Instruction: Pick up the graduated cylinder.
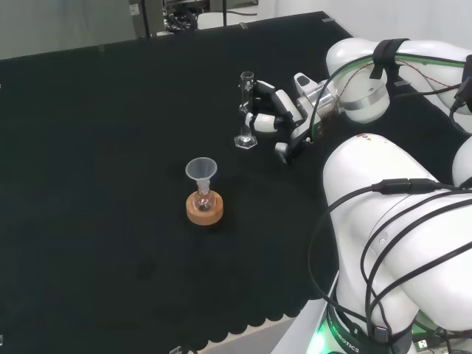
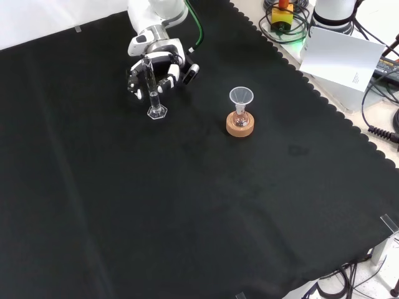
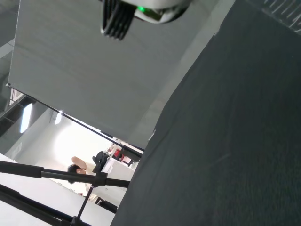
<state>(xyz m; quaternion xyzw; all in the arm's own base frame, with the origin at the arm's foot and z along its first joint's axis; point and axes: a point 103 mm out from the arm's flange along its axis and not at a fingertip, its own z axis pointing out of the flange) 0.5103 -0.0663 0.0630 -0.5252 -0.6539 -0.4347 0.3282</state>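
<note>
Curling round the slim clear glass graduated cylinder (image 2: 151, 87), the black and white robot hand (image 2: 163, 65) has its fingers (image 1: 259, 122) bent about the tube's middle, still open around it from the far side in the front view. That cylinder stands upright, its hexagonal foot apparently resting on the black-cloth counter (image 2: 187, 205), so the lift looks not yet begun. Well apart to the right in that view, a small round flask with a clear funnel (image 2: 240, 99) sits steadied in a cork ring (image 2: 240, 126).

Lab: glass cylinder (image 2: 151, 90), funnel (image 2: 240, 96) in flask, cloth-covered bench (image 2: 187, 205), cables
</note>
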